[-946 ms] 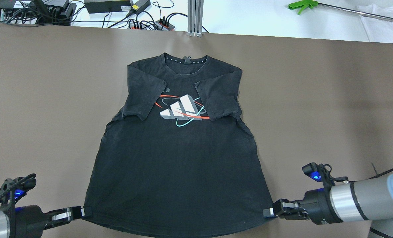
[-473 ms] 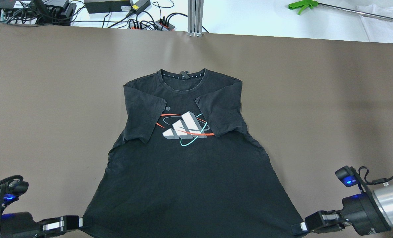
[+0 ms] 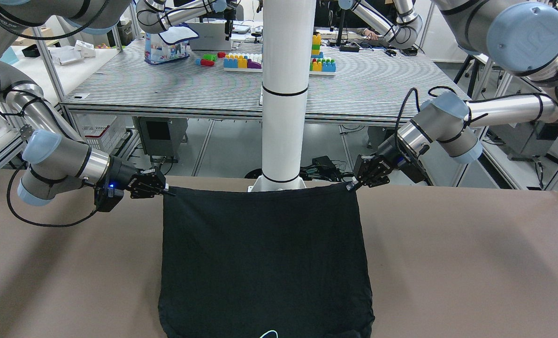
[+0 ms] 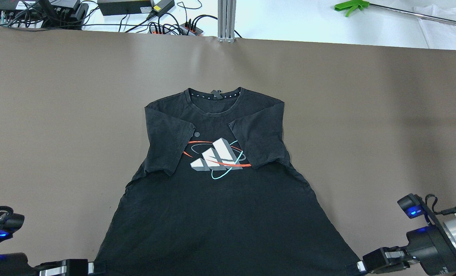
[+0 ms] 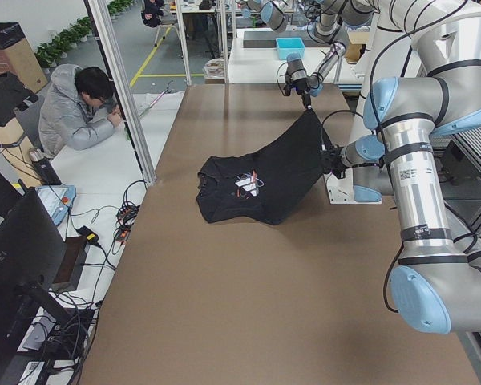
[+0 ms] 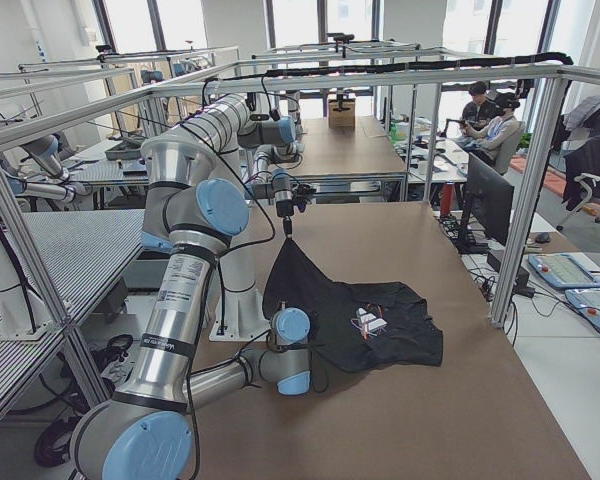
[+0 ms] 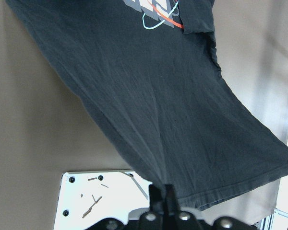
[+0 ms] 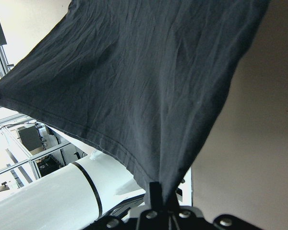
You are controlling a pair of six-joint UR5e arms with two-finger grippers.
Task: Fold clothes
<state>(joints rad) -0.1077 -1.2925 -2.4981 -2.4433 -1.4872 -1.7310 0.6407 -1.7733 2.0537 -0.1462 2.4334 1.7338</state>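
The clothes are a black T-shirt (image 4: 220,214) with a white, red and teal chest logo (image 4: 218,158) and both sleeves folded inward. Its collar end lies on the brown table (image 4: 59,115); its hem is lifted off the table toward the robot and stretched taut (image 3: 264,253). My left gripper (image 4: 91,267) is shut on one hem corner, at the right in the front-facing view (image 3: 351,186) and pinching fabric in its wrist view (image 7: 163,196). My right gripper (image 4: 356,267) is shut on the other corner (image 3: 168,191), fabric pinched between its fingers (image 8: 158,191).
A white post (image 3: 283,94) on a white base plate (image 7: 96,196) stands right behind the raised hem. Cables and power bricks (image 4: 135,7), an aluminium profile (image 4: 226,19) and a green tool (image 4: 350,5) lie beyond the far edge. A person (image 5: 76,112) sits beside the table.
Both grippers have drawn the hem back toward the robot, and the right one has also moved outward. The shirt has slid nearer, its collar farther from the far edge.
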